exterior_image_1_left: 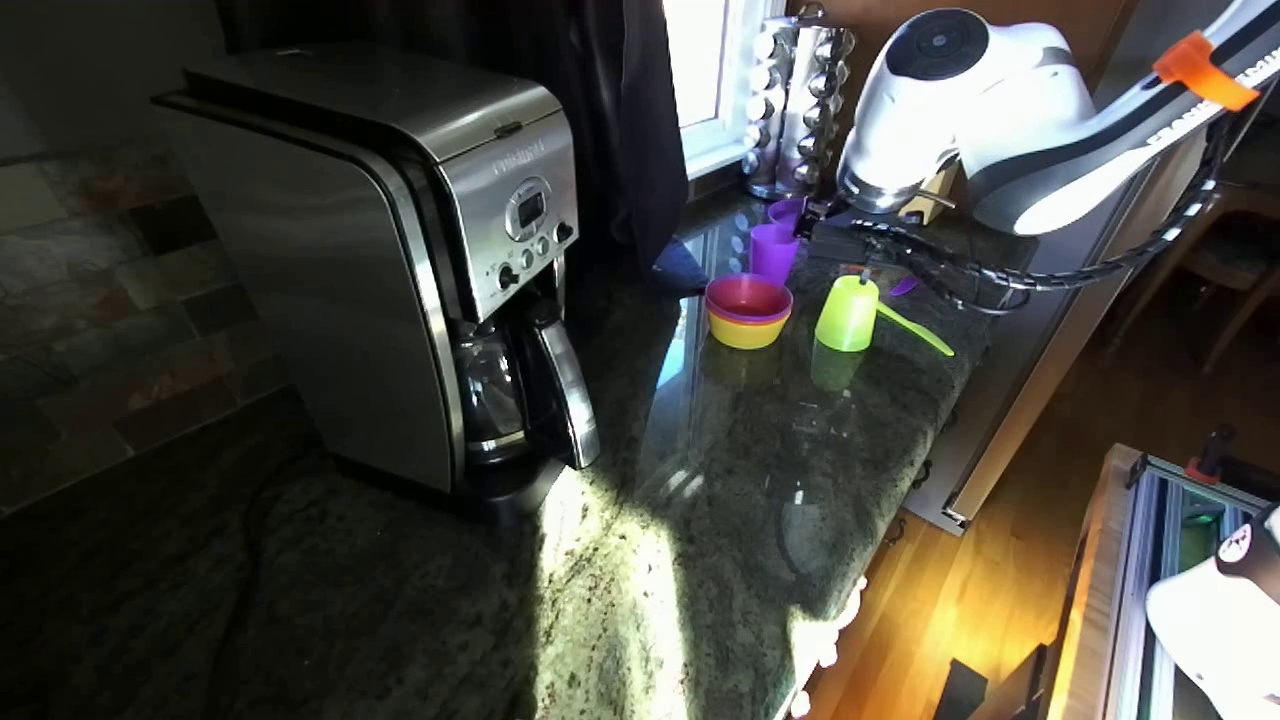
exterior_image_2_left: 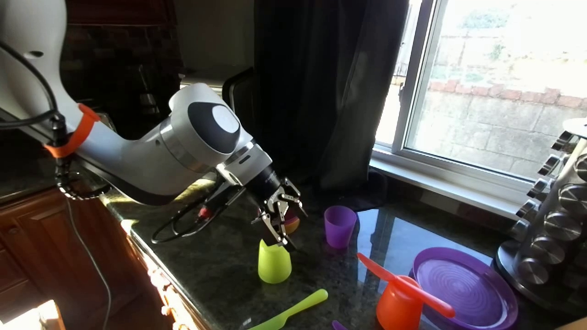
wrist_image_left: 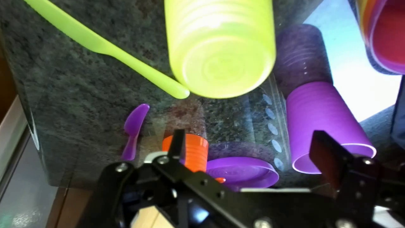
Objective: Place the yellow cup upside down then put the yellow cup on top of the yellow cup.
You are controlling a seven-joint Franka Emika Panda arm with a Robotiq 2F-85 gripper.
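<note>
A yellow-green cup (exterior_image_1_left: pixel 847 315) stands upside down on the dark stone counter. It also shows in an exterior view (exterior_image_2_left: pixel 274 265), its top edge partly covered by my gripper, and in the wrist view (wrist_image_left: pixel 221 47) with its base toward the camera. No second yellow cup shows separately. My gripper (exterior_image_2_left: pixel 297 229) is open and tilted, above and close to the cup. In the wrist view the fingertips (wrist_image_left: pixel 251 139) are wide apart with nothing between them, and the cup lies outside them. I cannot tell whether a finger touches the cup.
A purple cup (exterior_image_2_left: pixel 339 227) stands upright nearby. Stacked bowls (exterior_image_1_left: pixel 748 312) are beside it. A yellow-green knife (exterior_image_2_left: pixel 298 308) lies near the cup. An orange cup (exterior_image_2_left: pixel 400 305) carries an orange knife. A purple plate (exterior_image_2_left: pixel 465 293), spice rack (exterior_image_2_left: pixel 550 220) and coffee maker (exterior_image_1_left: pixel 330 260) stand around.
</note>
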